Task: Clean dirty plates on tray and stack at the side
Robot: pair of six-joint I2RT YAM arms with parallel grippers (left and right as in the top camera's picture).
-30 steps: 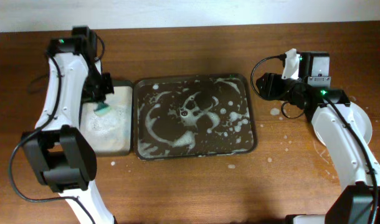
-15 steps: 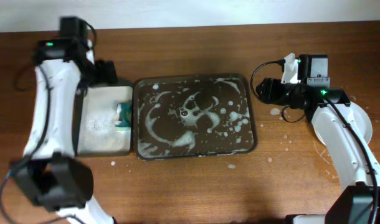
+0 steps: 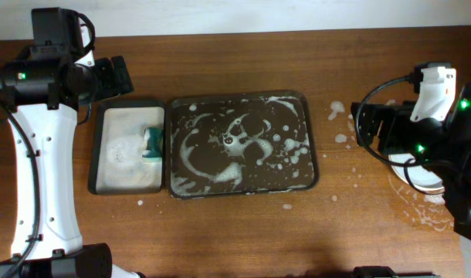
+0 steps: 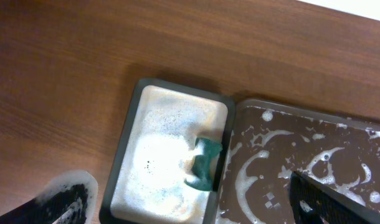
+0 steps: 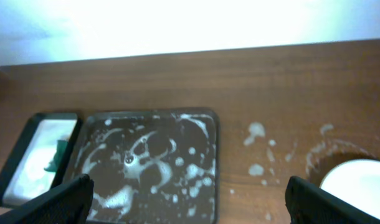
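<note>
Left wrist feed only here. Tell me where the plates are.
Observer: A white plate sits on the table right of the tray, partly under the right arm.
Operator: Check the tray's far end for leftovers.
Observer: No plates on it, only suds.
Operator: Report the right gripper.
Observer: The right gripper is open and empty.

Brown wood worktop (image 3: 243,232). Sudsy dark tray (image 3: 208,154) at centre, smaller black tray (image 3: 93,154) against its left side. Suds spots (image 3: 335,110) to its right. White plate (image 3: 421,176) far right.
</note>
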